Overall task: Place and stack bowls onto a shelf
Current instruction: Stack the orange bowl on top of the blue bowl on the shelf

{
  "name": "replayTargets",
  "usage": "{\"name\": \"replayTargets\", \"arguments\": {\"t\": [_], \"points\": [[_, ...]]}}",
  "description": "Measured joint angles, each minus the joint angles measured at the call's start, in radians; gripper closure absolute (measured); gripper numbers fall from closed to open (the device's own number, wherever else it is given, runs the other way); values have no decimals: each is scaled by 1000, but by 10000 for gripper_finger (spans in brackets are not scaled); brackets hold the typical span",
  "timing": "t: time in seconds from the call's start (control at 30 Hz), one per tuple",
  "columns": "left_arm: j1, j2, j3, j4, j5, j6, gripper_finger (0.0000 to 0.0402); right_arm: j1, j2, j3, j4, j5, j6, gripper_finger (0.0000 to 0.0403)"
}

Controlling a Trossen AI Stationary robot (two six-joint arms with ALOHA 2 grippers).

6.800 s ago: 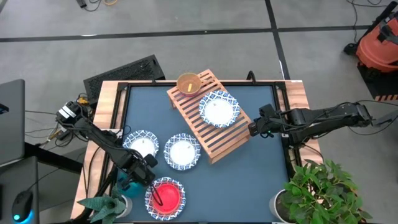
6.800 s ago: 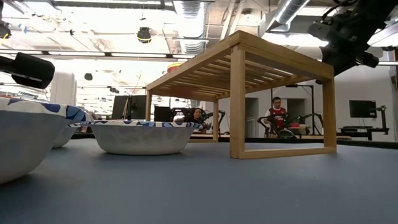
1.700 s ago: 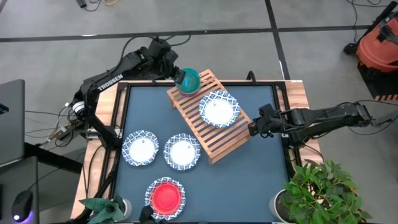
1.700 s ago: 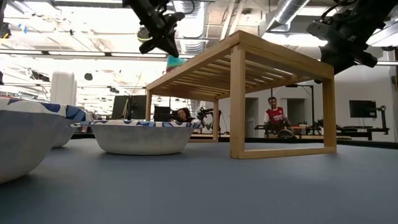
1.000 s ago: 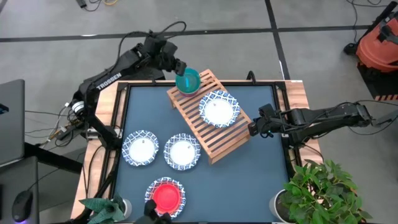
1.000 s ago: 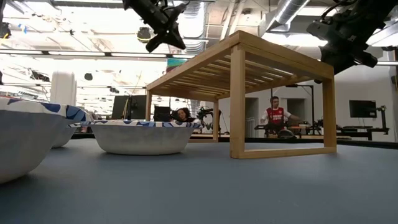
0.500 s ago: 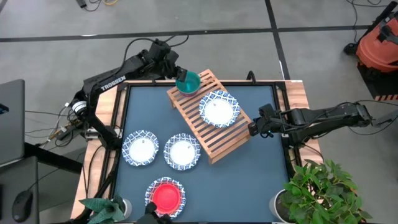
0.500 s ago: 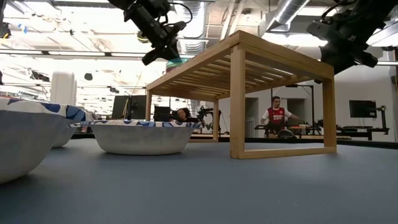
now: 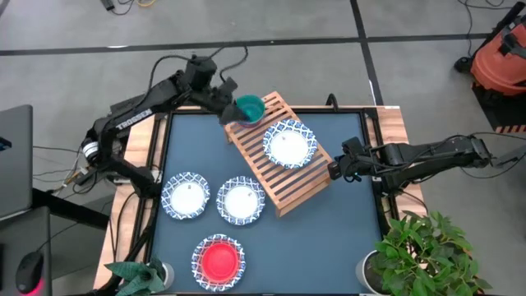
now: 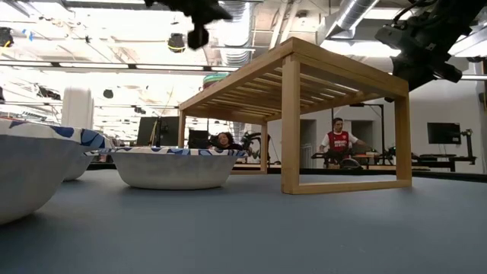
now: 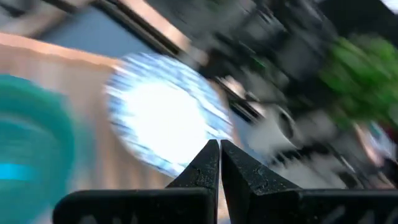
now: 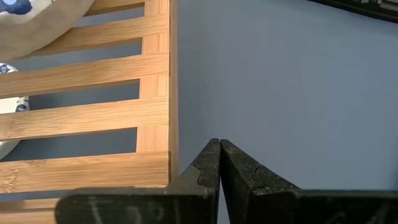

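Pressing together with nothing between them, the fingers of the left gripper [image 9: 228, 89] hang just beside the teal bowl [image 9: 249, 107], above the far left corner of the shelf [image 9: 288, 187]; that arm reaches in from the worktop's left rear edge. The teal bowl sits upright in the stack of bowls at that corner, free of the fingers. A white dish with a blue patterned rim [image 9: 289, 142] rests on the slats near the middle of the shelf, close to the teal bowl but apart from it. The right gripper [image 9: 335, 168] waits just off the shelf's right side, above the dark blue worktop [image 9: 345, 238], its fingers [image 12: 205, 163] also closed on nothing, their tips meeting beside the shelf's edge rail in the right wrist view. On the worktop in front of the shelf lie two more patterned dishes [image 9: 186, 196] [image 9: 240, 200] side by side, and nearer the front edge a red bowl [image 9: 219, 260] sits inside another patterned dish. In the low view the shelf stands on its legs, with people seated in the room beyond.
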Motion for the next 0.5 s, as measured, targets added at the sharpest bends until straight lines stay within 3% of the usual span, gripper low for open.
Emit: {"name": "replayTargets", "arguments": {"t": [0.17,0.33,0.5], "points": [[-184,-57,0,-82,-31,85,401,0,0,0,0,1,-3,367],[-416,-79,0,-181,-215,168,391,0,0,0,-1,1,-3,367],[-638,-79,0,-301,-390,136,353,0,0,0,-1,1,-5,367]]}}
